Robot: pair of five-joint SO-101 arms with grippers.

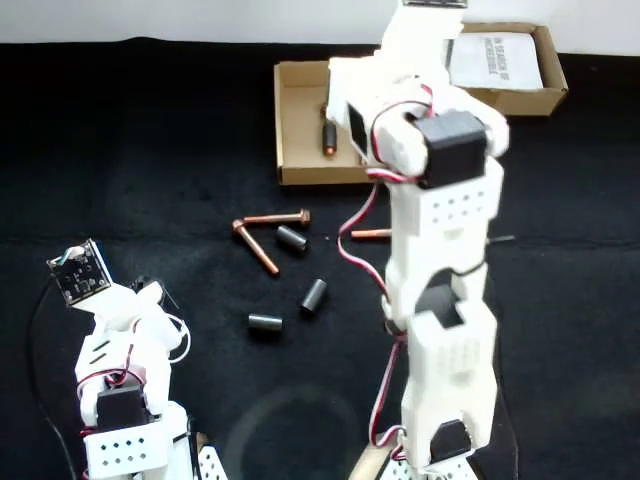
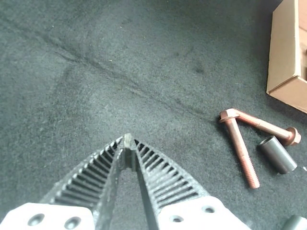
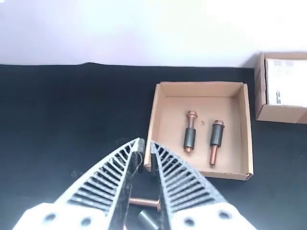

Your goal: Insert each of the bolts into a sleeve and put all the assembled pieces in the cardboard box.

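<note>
My left gripper (image 2: 127, 142) is shut and empty, hovering low over the black mat a short way from two crossed copper bolts (image 2: 240, 153) and a dark sleeve (image 2: 278, 154). In the high view, three bolts (image 1: 275, 217) (image 1: 257, 247) (image 1: 372, 233) and three sleeves (image 1: 291, 238) (image 1: 314, 295) (image 1: 265, 323) lie loose in front of the cardboard box (image 1: 300, 170). My right gripper (image 3: 145, 144) hangs high before the box (image 3: 201, 85), fingers almost together, nothing between them. Two assembled pieces (image 3: 190, 136) (image 3: 216, 139) lie inside the box.
A second cardboard box (image 1: 545, 95) holding a printed sheet stands to the right of the first. The tall right arm (image 1: 445, 250) covers part of the box and one bolt in the high view. The left arm (image 1: 125, 340) sits near the front left.
</note>
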